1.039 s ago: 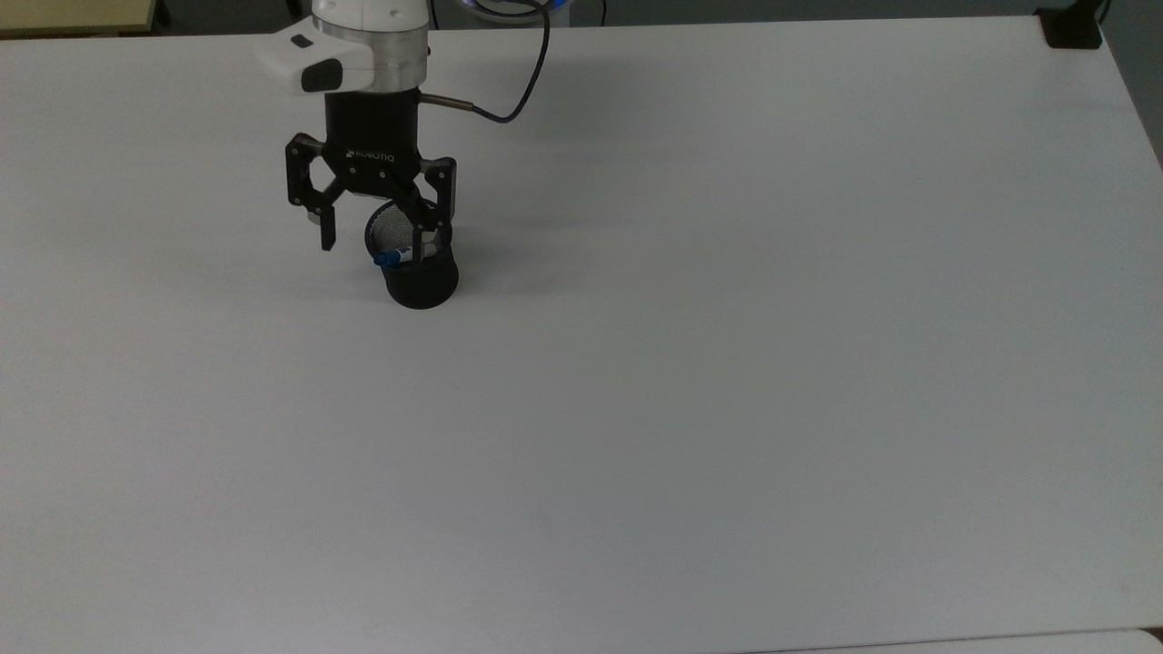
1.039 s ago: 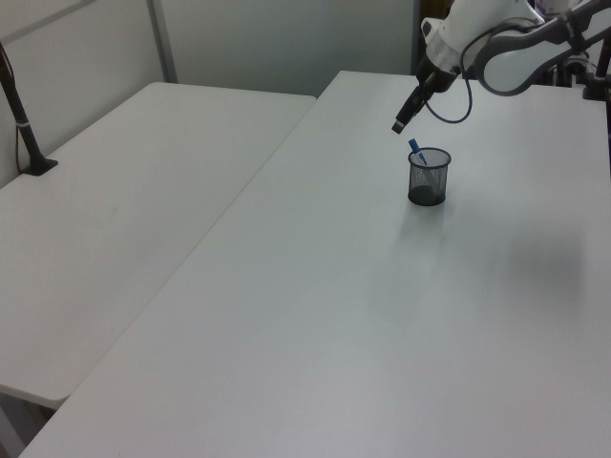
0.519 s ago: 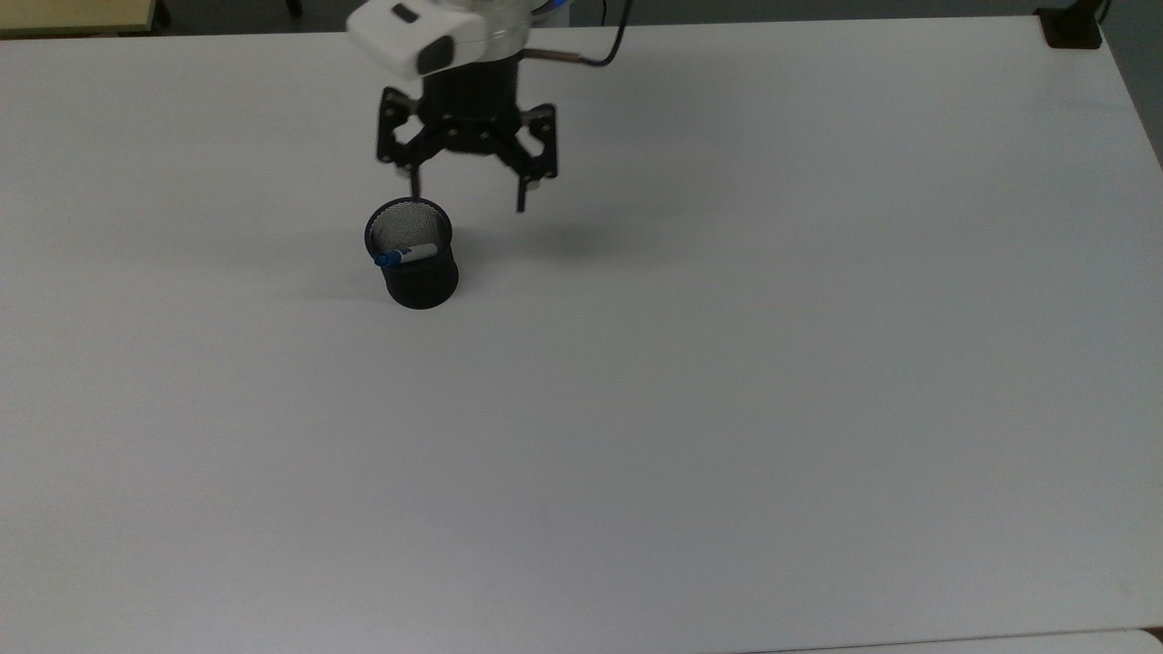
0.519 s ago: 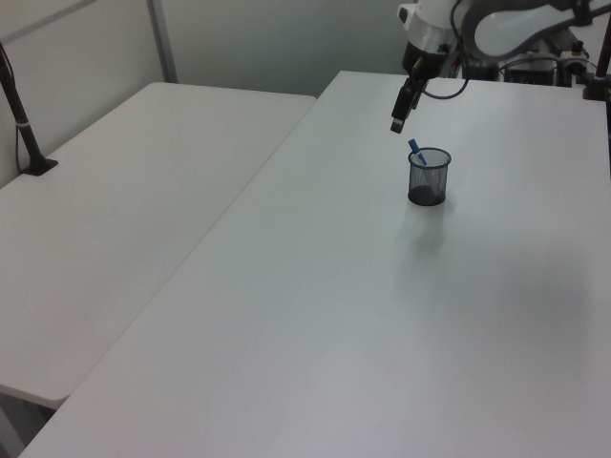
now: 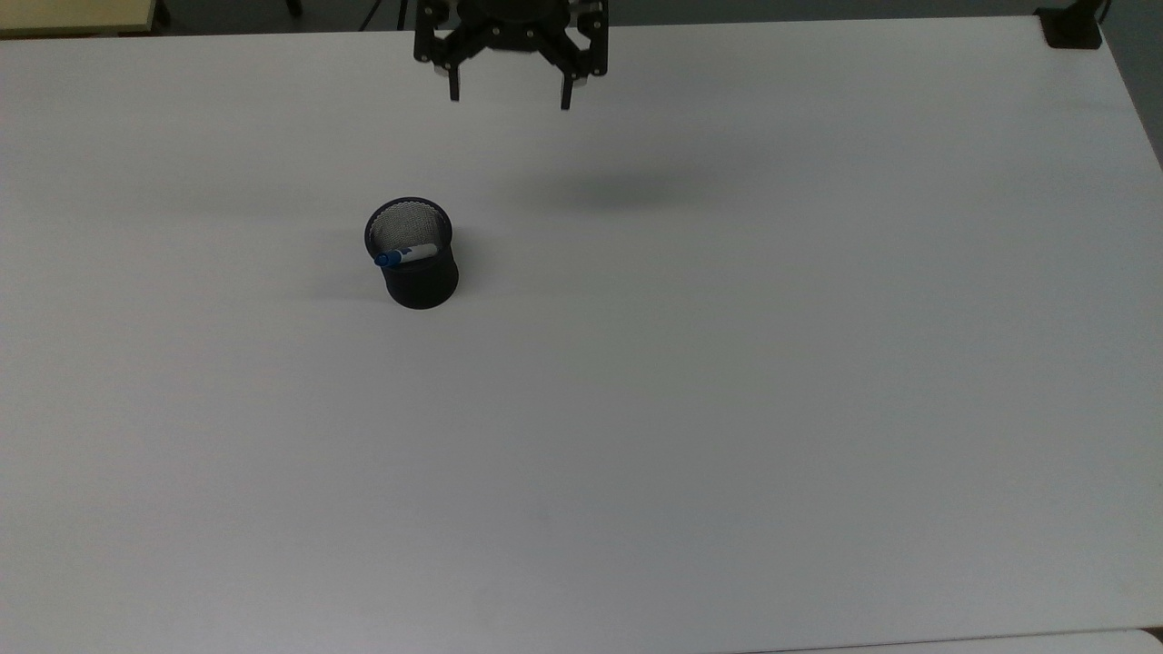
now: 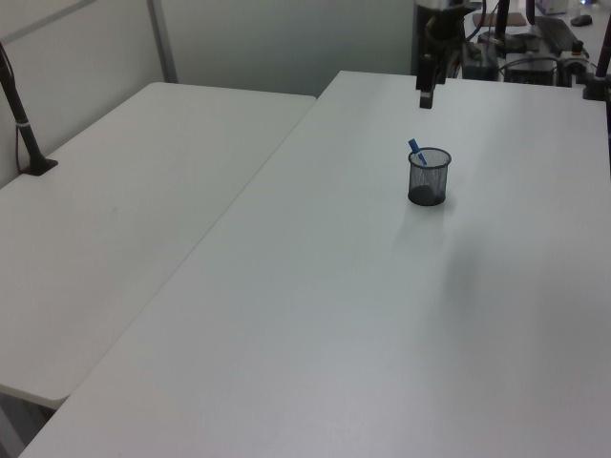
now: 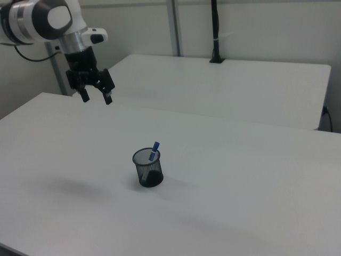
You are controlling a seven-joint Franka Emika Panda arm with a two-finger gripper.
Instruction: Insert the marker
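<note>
Since a second ago I see the gripper pulled away to the table's far edge, jaws spread; marker leans inside the mesh cup.

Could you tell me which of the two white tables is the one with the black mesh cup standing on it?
The table under the gripper: the nearer table in the right view bears the mesh cup holding the marker. The far table carries a black post.

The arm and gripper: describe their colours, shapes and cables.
The gripper is black, an angular linkage frame with two slim fingers and small pale screws. In the right view the arm is glossy white and rounded, with a grey band and a black cable trailing behind it.
</note>
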